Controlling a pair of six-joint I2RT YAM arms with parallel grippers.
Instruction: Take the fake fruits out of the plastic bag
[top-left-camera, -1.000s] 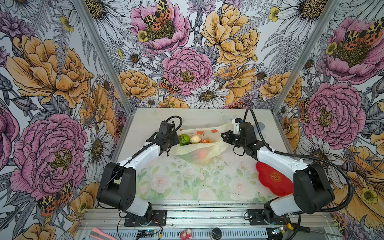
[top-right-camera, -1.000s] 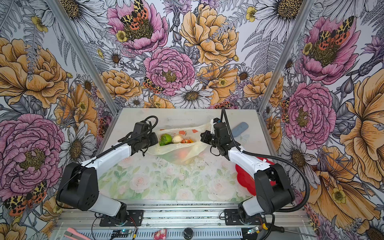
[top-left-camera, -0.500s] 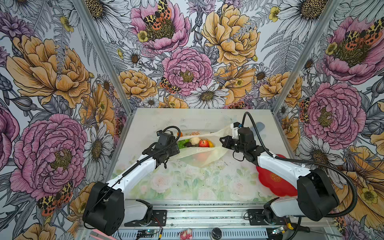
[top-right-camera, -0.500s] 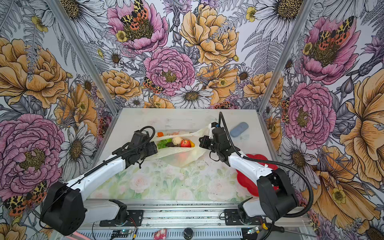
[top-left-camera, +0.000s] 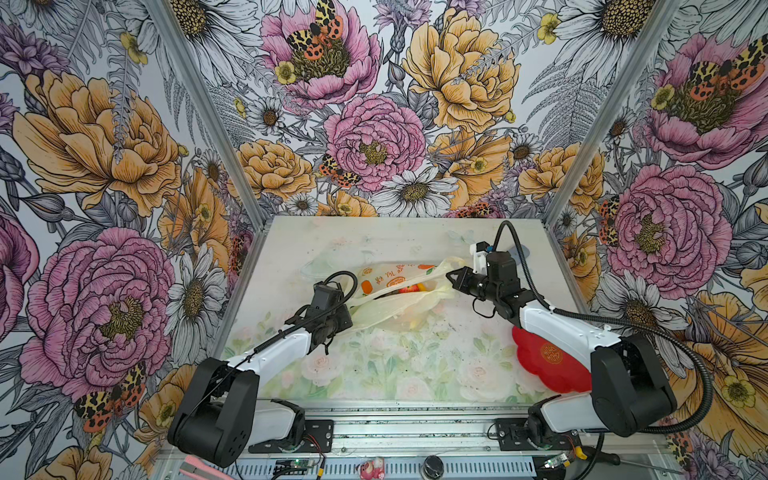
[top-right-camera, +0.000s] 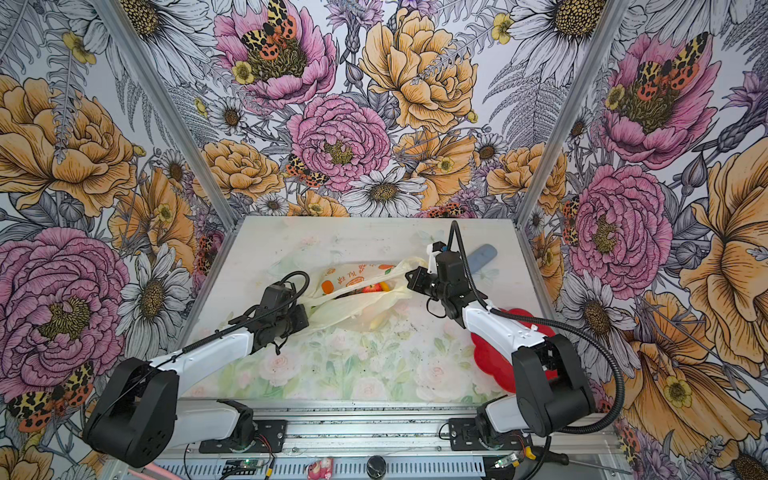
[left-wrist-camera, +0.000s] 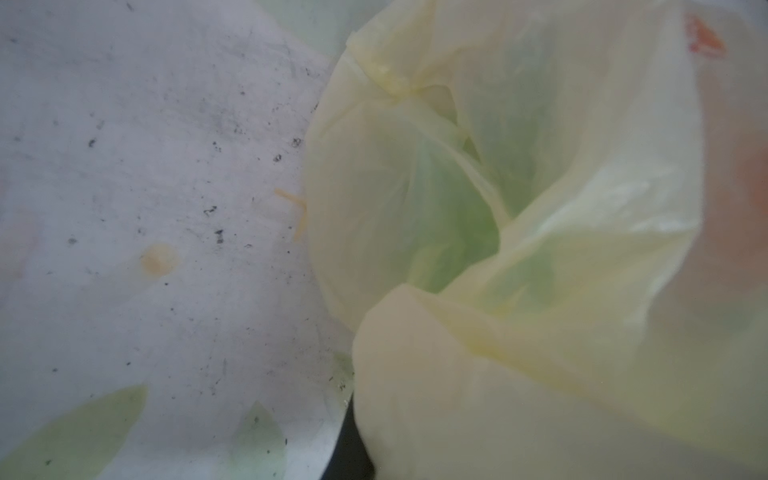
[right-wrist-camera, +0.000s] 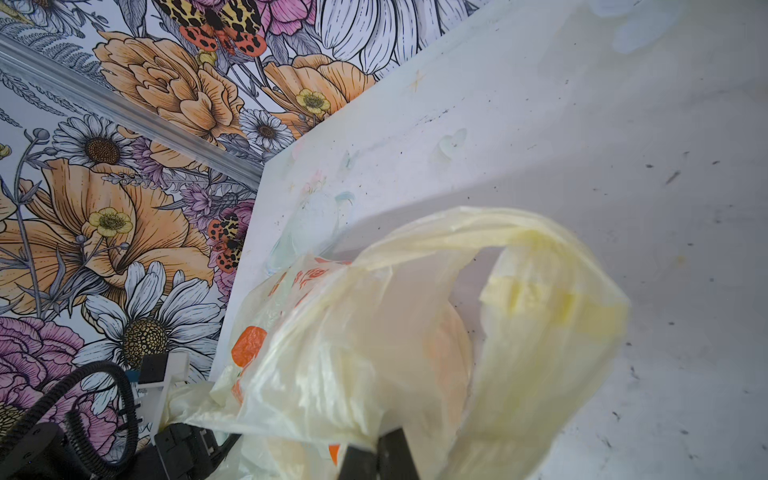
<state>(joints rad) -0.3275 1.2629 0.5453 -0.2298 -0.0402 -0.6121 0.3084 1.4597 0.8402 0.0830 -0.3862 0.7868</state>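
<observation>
Jointly, left gripper (top-left-camera: 349, 311) and right gripper (top-left-camera: 450, 276) clamp opposite ends of the plastic bag (top-left-camera: 390, 309) holding fake fruits (top-left-camera: 410, 288).

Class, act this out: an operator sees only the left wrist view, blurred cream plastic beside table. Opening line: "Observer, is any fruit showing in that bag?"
Observer: Yes. In both top views a red fruit shows in the plastic bag's mouth.
Operator: Who holds the far end?
Observer: The right claw, shut on a handle loop.
</observation>
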